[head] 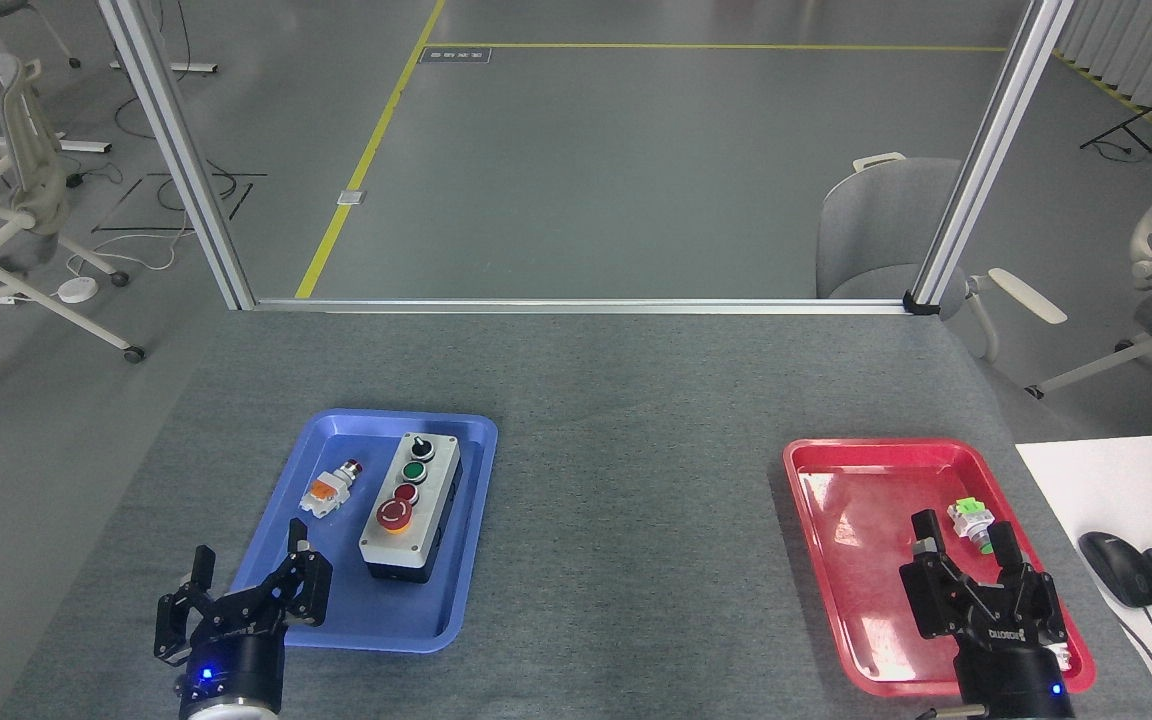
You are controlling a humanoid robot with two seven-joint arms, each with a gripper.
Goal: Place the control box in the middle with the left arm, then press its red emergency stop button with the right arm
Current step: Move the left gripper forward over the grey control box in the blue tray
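A grey felt-covered worktop (636,420) edged by an aluminium frame (576,305) faces a grey floor with yellow lines (366,160) and office chairs. The control box (409,508) lies in the blue tray (336,620) at left. Left claw (251,575), at the blue tray, and right claw (966,545), over the red tray (816,520), both spread wide, empty.

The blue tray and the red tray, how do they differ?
The blue tray lies left and holds the control box plus a small orange switch; the red tray lies right and holds a small green part and a small white one. Both are rectangular, rimmed, and rest on the grey table.
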